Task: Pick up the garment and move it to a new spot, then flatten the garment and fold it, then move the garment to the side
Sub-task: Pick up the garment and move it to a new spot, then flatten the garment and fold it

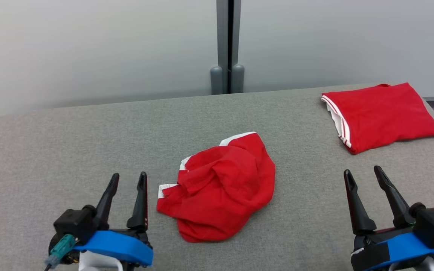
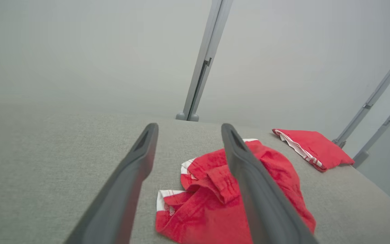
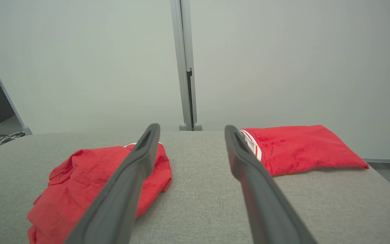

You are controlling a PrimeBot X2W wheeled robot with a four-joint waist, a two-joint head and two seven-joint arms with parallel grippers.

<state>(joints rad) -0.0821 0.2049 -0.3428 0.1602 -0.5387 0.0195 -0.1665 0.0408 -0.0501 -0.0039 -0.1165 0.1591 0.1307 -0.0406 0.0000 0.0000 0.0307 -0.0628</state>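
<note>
The garment (image 1: 219,190) lies in a crumpled heap in the middle, between the left gripper (image 1: 128,179) and right gripper (image 1: 364,172), both spread wide and holding nothing.

head view high, facing down; wrist views low, forward, sharing crumpled garment (image 1: 220,188)

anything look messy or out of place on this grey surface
Only the crumpled red garment in the middle of the grey surface: it lies bunched in a heap with white trim poking out, while the folded red garment at the far right lies flat and neat. Nothing looks spilled or damaged.
</note>
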